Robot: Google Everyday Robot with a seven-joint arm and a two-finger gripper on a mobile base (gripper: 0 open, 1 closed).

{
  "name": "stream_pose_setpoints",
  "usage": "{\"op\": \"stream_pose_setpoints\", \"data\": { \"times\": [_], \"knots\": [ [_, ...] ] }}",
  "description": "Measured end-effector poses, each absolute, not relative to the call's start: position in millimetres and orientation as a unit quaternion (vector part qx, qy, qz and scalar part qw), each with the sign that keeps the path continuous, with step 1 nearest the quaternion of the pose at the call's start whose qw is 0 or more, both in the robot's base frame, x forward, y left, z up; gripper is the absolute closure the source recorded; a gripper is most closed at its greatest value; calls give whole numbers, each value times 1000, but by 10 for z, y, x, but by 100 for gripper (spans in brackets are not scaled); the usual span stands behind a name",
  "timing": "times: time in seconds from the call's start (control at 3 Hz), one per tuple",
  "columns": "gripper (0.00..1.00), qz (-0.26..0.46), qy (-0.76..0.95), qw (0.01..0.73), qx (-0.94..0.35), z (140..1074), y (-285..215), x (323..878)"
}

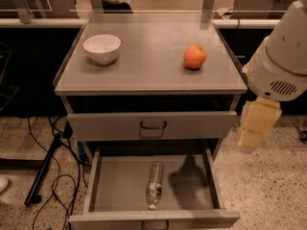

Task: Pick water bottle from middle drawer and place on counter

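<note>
Water bottle [154,183] lay lengthwise on the floor of the open middle drawer [120,188], near its centre, white cap toward the near edge. Right of the cabinet, level with the upper drawer front [110,126], hung the gripper [256,127], well apart from the bottle; whether it was open or closed could not be told. The counter [148,71] held a white bowl [101,48] at left and an orange fruit [194,56] at right.

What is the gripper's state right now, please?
Gripper: cannot be told; it hangs right of the counter, apart from the water bottle in the middle drawer.
</note>
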State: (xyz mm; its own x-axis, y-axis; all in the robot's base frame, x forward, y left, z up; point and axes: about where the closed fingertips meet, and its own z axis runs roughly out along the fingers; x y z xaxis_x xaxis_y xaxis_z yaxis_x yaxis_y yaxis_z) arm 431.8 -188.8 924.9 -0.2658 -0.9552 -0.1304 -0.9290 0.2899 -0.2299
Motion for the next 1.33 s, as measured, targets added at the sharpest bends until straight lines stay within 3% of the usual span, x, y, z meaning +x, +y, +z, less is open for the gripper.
{"op": "stream_pose_setpoints", "data": {
  "times": [1.33],
  "knots": [
    [0, -45, 859, 95, -501, 8588, -1753, 4256]
  ]
}}
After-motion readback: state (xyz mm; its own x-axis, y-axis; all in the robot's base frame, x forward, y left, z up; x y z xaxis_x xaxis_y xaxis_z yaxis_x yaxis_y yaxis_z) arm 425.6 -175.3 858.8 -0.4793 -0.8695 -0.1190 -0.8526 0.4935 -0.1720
